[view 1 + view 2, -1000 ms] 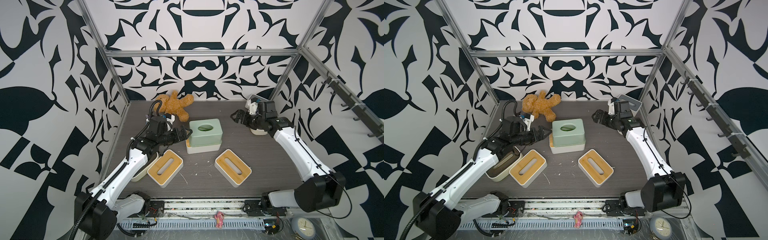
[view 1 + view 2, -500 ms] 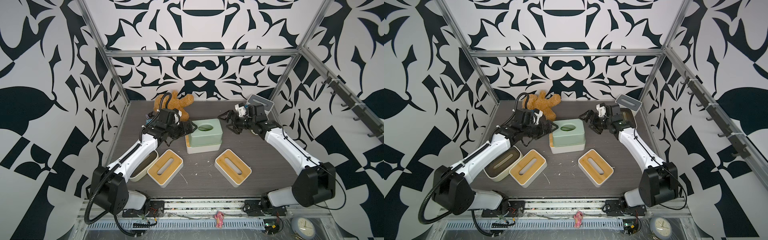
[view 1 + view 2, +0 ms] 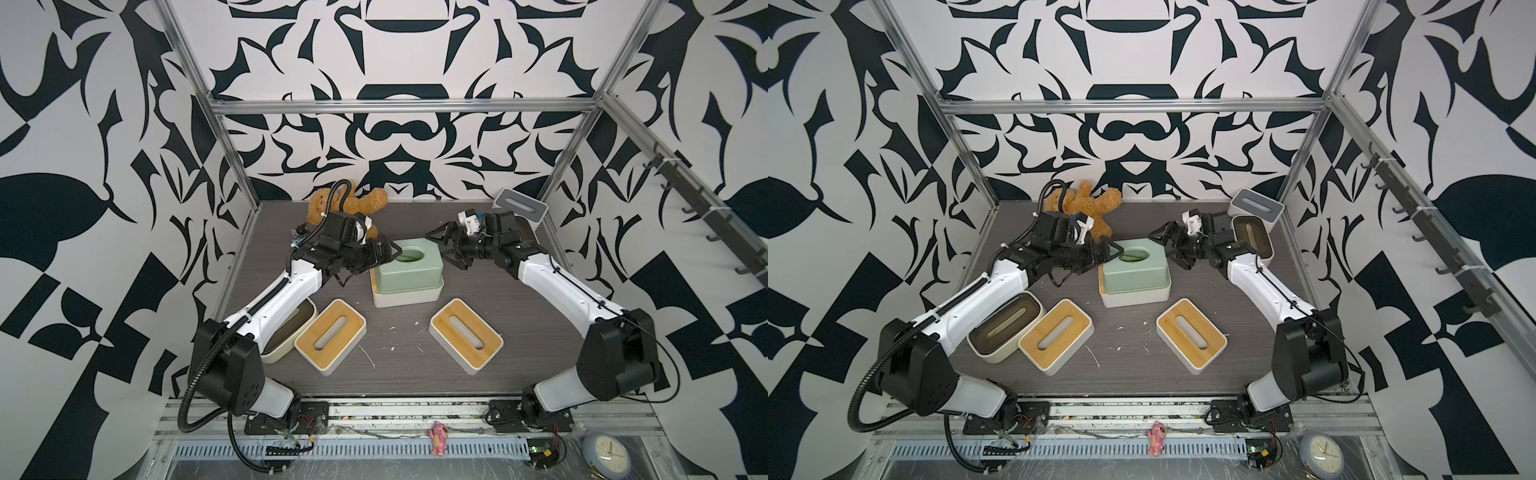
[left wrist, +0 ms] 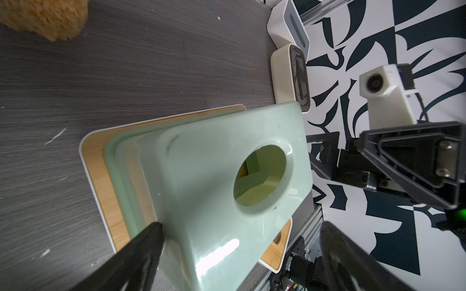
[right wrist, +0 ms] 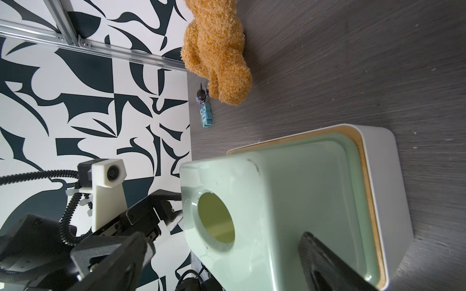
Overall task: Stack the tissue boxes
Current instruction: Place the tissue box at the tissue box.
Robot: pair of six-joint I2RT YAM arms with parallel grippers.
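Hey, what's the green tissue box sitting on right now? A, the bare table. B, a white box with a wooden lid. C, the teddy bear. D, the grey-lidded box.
B: the green box rests on a white box, whose wooden lid edge shows around the green one's base.

Clear lane, centre
Bare table (image 3: 399, 345) runs between left bamboo-lid box (image 3: 330, 336) and right bamboo-lid box (image 3: 465, 338) to the green box (image 3: 409, 276); teddy bear (image 3: 376, 199) crowds behind it.
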